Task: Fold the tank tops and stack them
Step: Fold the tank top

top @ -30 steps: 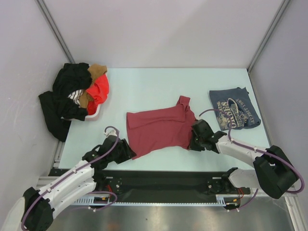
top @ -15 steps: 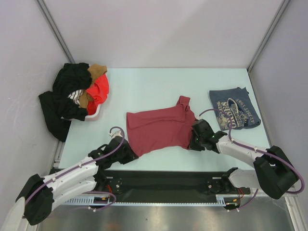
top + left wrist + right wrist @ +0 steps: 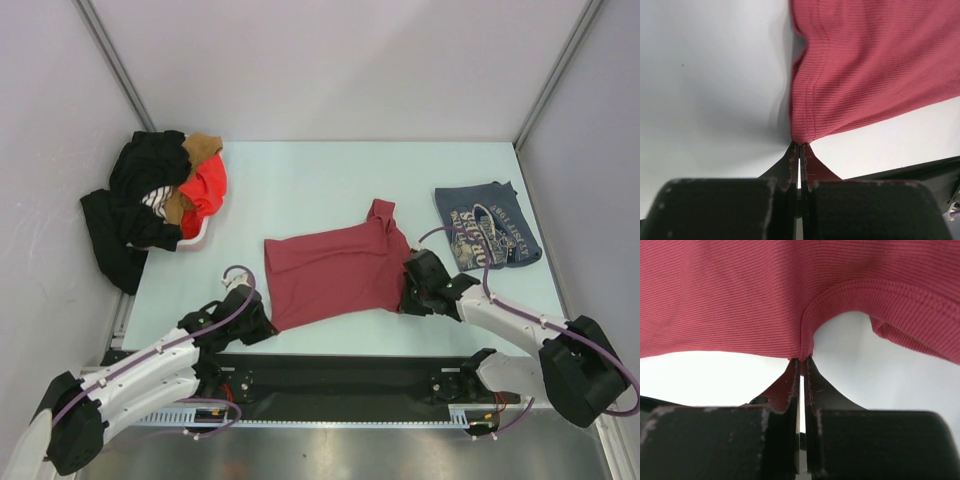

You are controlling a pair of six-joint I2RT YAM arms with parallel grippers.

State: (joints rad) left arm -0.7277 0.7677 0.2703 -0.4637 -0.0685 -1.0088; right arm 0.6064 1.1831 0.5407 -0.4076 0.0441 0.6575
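Tank tops: 2. One maroon tank top, one blue-grey tank top with pale print. Grippers: 2, the left gripper and the right gripper. Pile at far left: 1 orange-red garment, 1 tan piece, black clothes, count unclear. Table: 1.

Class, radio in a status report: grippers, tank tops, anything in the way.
Left gripper shut on maroon tank top, near-left corner. Right gripper shut on its near-right edge. Blue-grey tank top apart, far right. Clothes pile far left, not in the way.
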